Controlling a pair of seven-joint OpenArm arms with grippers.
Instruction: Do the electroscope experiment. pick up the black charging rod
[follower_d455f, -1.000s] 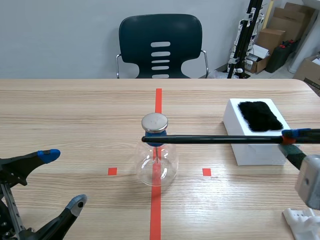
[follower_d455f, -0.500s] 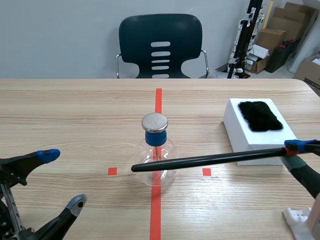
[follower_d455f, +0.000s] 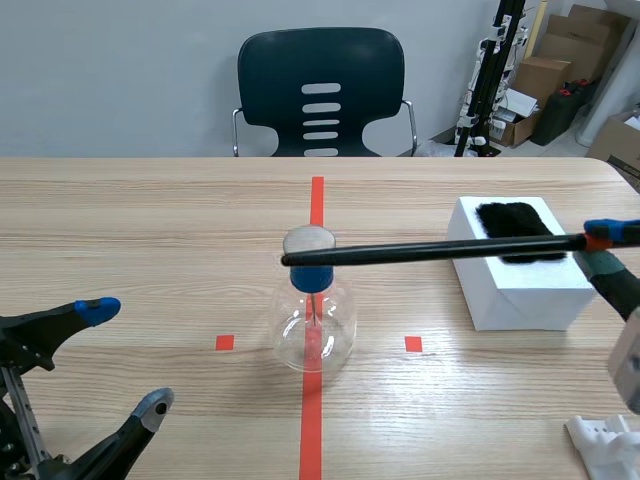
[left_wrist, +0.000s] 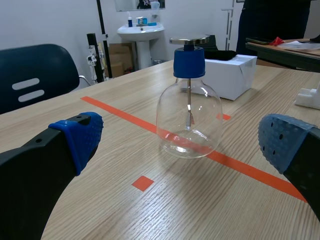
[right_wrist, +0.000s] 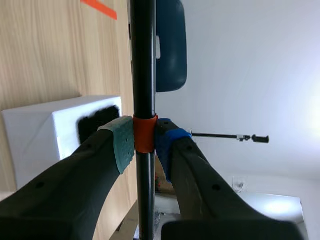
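While the left gripper (follower_d455f: 126, 357) sits low on the robot's side of the electroscope flask (follower_d455f: 314, 325), its fingers spread wide apart and holding nothing, the work belongs to the other arm. From the left wrist view the flask stands upright on the table (follower_d455f: 150, 230) straight ahead of those open fingers, clear glass with a blue collar (left_wrist: 189, 62) and a flat metal disc (follower_d455f: 309, 241) on top.

To the right of the flask, the right gripper (right_wrist: 144, 142) is clamped on the black charging rod (follower_d455f: 430, 250), its two pads pinching the orange band (right_wrist: 145, 135) near the rod's end. The rod is held clear of the table and runs nearly level from that grip to the flask, its free tip lying across the disc and collar in the scene view. I cannot tell whether the tip touches the disc or only passes in front of it.

Further right of the flask stands a white foam block (follower_d455f: 520, 290) with a black fur patch (follower_d455f: 515, 225) on top. Beyond the flask, past the table's far edge, is a dark chair (follower_d455f: 320, 90).

The pick-up itself looks done. What follows probably calls for a firm pinch and small, slow wrist moves, since a long rod held at one end swings widely at its tip and could knock the glass over.
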